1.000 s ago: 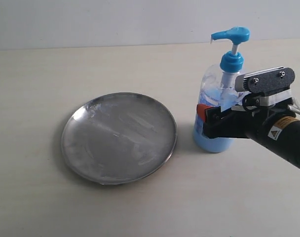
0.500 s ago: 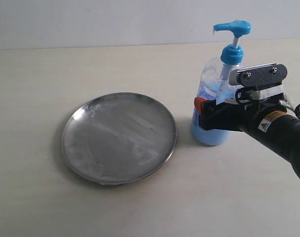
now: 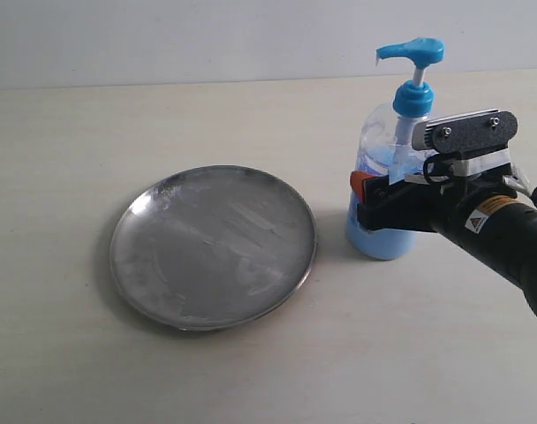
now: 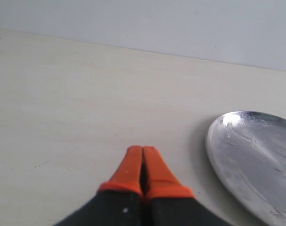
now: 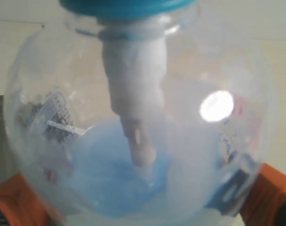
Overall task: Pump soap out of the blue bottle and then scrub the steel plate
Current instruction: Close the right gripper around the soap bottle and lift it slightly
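The blue bottle [image 3: 381, 168] stands right of the steel plate [image 3: 213, 246], its blue pump head [image 3: 412, 50] up and its spout pointing left. Light blue soap [image 3: 374, 240] fills its lower part. My right gripper [image 3: 374, 201] is open around the bottle's body, and one orange fingertip [image 3: 360, 184] shows on its left side. In the right wrist view the bottle [image 5: 138, 94] fills the frame between both orange fingers [image 5: 13, 200], with soap [image 5: 110, 174] inside. My left gripper [image 4: 142, 150] is shut and empty over bare table, beside the plate [image 4: 256, 160].
The pale tabletop [image 3: 251, 371] runs back to a white wall [image 3: 207, 35]. The black right arm [image 3: 507, 243] reaches in from the right edge.
The right gripper has pushed the bottle slightly back. The plate has not moved.
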`<state>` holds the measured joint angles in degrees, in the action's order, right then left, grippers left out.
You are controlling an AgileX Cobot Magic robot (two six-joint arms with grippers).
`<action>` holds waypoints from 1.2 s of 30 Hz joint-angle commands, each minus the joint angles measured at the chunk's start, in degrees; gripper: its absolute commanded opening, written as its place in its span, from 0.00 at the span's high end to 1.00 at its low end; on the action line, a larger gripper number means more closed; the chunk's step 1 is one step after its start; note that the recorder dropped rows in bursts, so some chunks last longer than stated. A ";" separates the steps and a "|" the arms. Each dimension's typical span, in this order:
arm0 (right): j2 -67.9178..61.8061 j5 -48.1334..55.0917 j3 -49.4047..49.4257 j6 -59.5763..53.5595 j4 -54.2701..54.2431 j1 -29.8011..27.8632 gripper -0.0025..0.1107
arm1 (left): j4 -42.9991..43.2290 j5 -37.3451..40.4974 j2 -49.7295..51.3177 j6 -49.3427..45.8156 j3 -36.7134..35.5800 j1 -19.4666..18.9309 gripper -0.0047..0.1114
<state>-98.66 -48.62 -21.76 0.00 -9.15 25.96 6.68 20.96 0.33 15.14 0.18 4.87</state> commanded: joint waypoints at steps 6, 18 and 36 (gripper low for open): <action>0.61 -3.35 -0.95 0.00 -1.68 0.05 0.15 | 0.18 -0.12 -0.33 -0.11 -0.18 -0.12 0.96; -4.39 -3.79 -3.89 0.00 -0.94 0.05 0.07 | 0.18 -0.12 -0.33 -0.11 -0.18 -0.12 0.96; -5.06 -5.90 -4.01 -3.08 2.60 0.05 0.98 | 0.18 -0.12 -0.33 -0.11 -0.18 -0.12 0.96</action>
<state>-105.50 -53.13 -25.43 -2.33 -9.33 25.96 6.68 20.96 0.33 15.14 0.18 4.87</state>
